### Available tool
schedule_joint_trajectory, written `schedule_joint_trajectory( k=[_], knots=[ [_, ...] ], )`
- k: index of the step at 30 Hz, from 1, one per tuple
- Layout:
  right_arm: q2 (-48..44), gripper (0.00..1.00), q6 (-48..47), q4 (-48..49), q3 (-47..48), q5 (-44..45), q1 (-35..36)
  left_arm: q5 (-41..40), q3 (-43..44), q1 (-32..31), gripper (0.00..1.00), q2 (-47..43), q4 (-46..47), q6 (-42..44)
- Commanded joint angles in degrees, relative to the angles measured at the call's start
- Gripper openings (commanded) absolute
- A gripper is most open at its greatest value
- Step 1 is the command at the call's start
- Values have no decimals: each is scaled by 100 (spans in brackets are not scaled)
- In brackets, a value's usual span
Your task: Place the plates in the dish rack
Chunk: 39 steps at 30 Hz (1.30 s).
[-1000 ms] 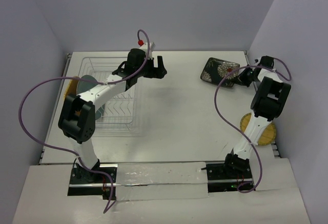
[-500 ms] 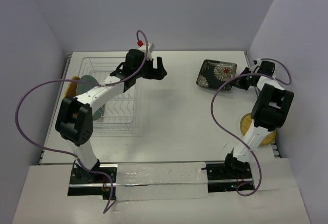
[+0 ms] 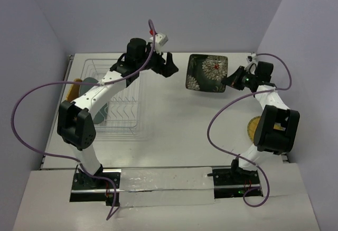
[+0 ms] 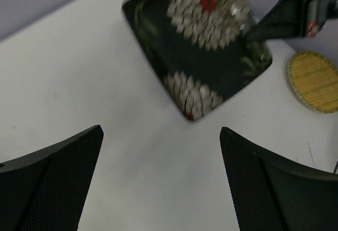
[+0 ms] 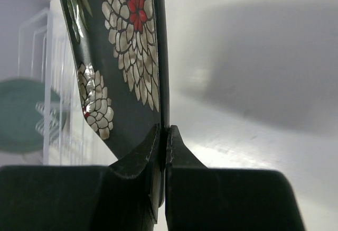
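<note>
Holding the black floral plate (image 3: 207, 72) by its rim

Right end effector (image 5: 163, 130) is clamped tight on the plate's edge, keeping it tilted above the far part of the tabletop (image 3: 174, 120), to the right of the dish rack (image 3: 124, 122). Left end effector (image 3: 166, 64) hovers just beside the plate, spread wide and empty. A teal-grey plate (image 3: 91, 82) stands in the rack; a small yellow plate (image 4: 314, 80) lies by the right arm

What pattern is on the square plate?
The plate is black with white, red-centred flowers; clearest in right wrist view.
</note>
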Motion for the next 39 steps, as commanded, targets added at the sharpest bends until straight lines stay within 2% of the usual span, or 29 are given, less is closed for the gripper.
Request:
schedule_joint_trajectory(
  k=[1,4,8,11,18,25,30,32,35,39],
  knots=[
    [-784,0,441,926,-360,-779,365,531,1055,-17,99,248,-679,1144],
    [-1117,0,639,1037,-757,-818,595,620,1318,-11,99,382,-935,1790],
    [-1519,0,859,1188,-1244,-797,790,1122,1494,-11,99,552,-1487,2544],
    [-1773,0,878,1236,-1533,-812,993,1297,1541,-13,99,730,-1691,2714],
    [-2357,0,756,1189,-1874,-845,1489,2452,1950,-20,99,1243,-2654,3181],
    [-2511,0,452,1066,-1834,-945,1795,2777,1752,-29,99,1300,-3014,3372],
    [-2678,0,-121,800,-1763,-795,1946,3225,1432,-29,99,1199,-3585,3925],
    [-2731,0,-345,741,-1740,-788,1986,3449,1250,-29,93,1117,-3734,4137],
    [-2834,0,-536,693,-1701,-670,2046,3497,1115,-37,77,1033,-3860,4279],
    [-2949,0,-636,605,-1666,-570,2057,3419,831,-37,59,902,-3806,4305]
  ],
)
